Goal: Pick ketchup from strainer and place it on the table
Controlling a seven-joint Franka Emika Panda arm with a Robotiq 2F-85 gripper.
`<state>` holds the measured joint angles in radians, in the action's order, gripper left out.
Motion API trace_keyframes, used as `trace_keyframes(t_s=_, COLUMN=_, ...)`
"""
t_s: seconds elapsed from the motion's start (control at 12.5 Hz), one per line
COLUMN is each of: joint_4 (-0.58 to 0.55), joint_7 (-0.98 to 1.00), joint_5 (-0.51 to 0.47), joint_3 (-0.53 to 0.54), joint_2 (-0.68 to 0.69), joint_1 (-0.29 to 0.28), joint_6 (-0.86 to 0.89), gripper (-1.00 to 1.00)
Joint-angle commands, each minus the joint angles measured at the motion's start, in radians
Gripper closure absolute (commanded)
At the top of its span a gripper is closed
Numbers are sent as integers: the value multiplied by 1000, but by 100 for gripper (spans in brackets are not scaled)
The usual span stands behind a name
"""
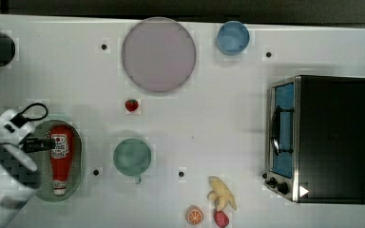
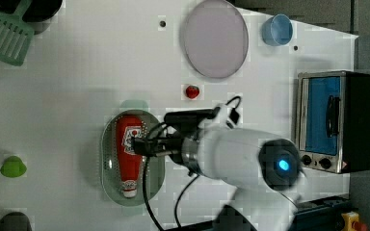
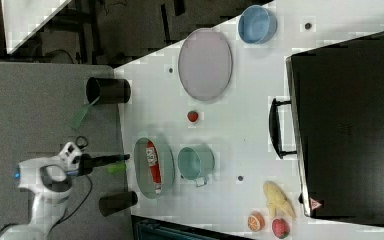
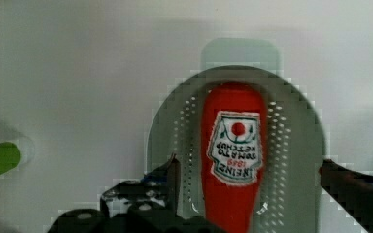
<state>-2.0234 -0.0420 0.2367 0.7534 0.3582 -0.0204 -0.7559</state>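
Nearby, green cup (image 1: 132, 157) (beside strainer (image 1: 78, 156)), end effector (image 4: 247, 182) open well above ketchup (image 4: 233, 155).

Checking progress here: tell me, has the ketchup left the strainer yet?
No, the ketchup lies flat inside the strainer, cap toward the top view's bottom.

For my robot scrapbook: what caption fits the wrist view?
Open gripper high above the red ketchup squeeze bottle lying in the pale green perforated plastic strainer.
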Motion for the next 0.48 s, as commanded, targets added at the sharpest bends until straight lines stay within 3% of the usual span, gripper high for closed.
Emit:
trace_keyframes(t_s=0.08, joint_4=-41, joint_7=-127, joint_5=51, joint_3=-19, joint_2=74, joint_1=9, joint_6=-99, gripper=-100)
trace_keyframes(t_s=0.48, joint_4=-38, joint_7=-251, joint_5=237, joint_3=-52, joint_2=244, joint_1=-12, joint_6=-222, gripper=-100)
